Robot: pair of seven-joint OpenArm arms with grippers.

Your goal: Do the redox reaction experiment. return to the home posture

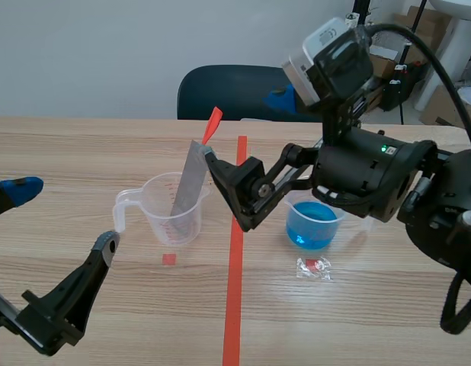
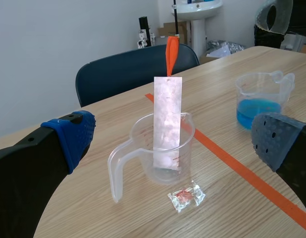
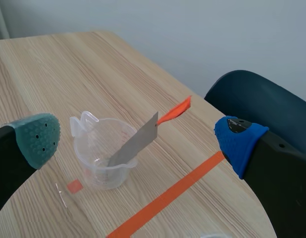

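The cup (image 1: 171, 210) stands left of the tape line (image 1: 235, 259), with the strip (image 1: 188, 183) leaning inside it. The liquid-filled cup (image 1: 312, 225) stands right of the line. A packet (image 2: 185, 196) lies just near of the former, a second packet (image 1: 313, 267) just near of the latter.

the beaker of blue liquid (image 1: 312, 227) is partly hidden behind the right arm (image 1: 365, 175). the left gripper (image 1: 64, 216) is cut off by the scene view's edge. what is sealed in the small clear packet (image 1: 314, 268) cannot be made out, and the scale printed on the measuring cup (image 1: 174, 217) cannot be read.
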